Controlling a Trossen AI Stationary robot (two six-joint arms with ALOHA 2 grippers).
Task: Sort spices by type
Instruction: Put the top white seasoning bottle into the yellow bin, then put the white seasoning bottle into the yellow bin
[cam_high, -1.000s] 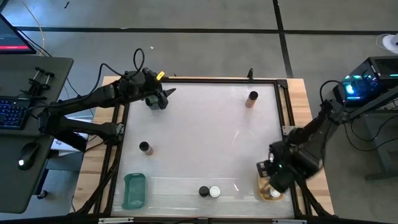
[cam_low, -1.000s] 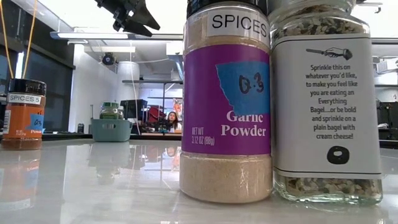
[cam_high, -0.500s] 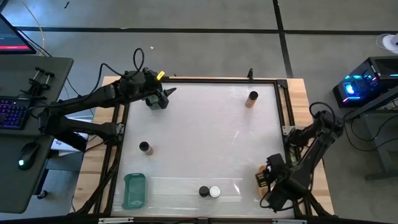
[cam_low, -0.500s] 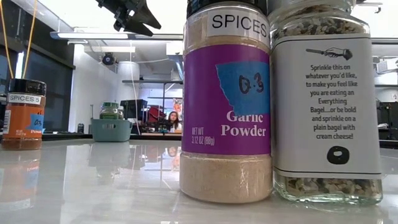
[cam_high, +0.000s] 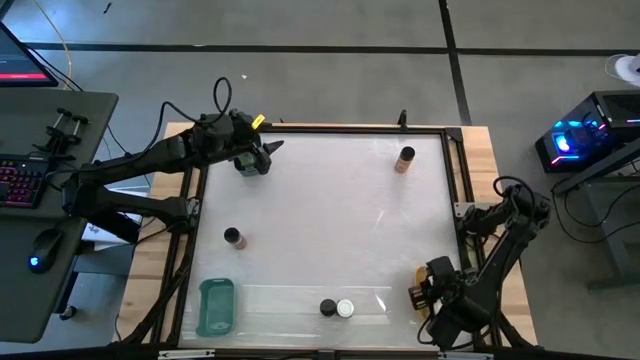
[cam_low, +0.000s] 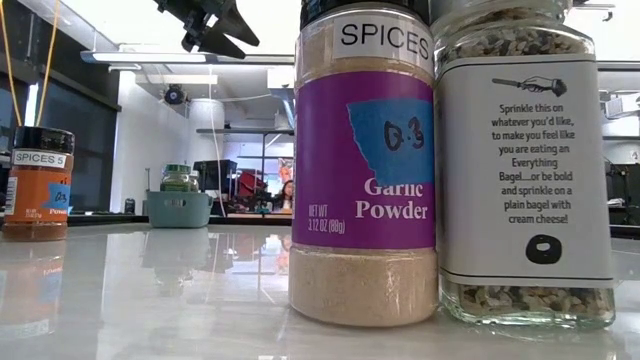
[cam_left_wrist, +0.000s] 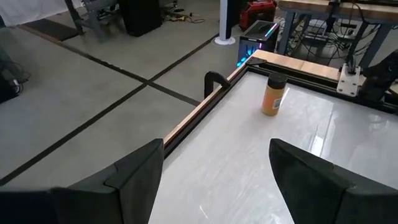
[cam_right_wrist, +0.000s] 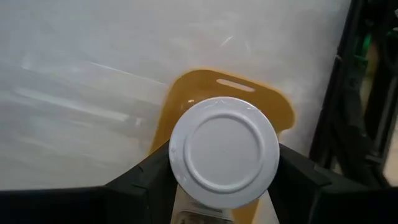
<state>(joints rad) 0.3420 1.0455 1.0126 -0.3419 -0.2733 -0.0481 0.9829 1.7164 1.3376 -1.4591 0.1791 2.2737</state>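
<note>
High view first, from the left: the left gripper hangs over the table's far-left corner with its fingers spread and nothing between them. Nearer, a dark-lidded jar stands alone by the left edge, and a teal tray sits in the near-left corner; a green-lidded jar shows in another, at the far left, from the low view. Along the near edge a black-lidded jar and a white-lidded jar stand touching. A tan jar waits at the far right. At the near-right corner the right gripper grasps a white-lidded jar directly above the orange tray — not yet let go. My judgement: sorting is underway but far from done — four jars on the open table remain to be sorted.
</note>
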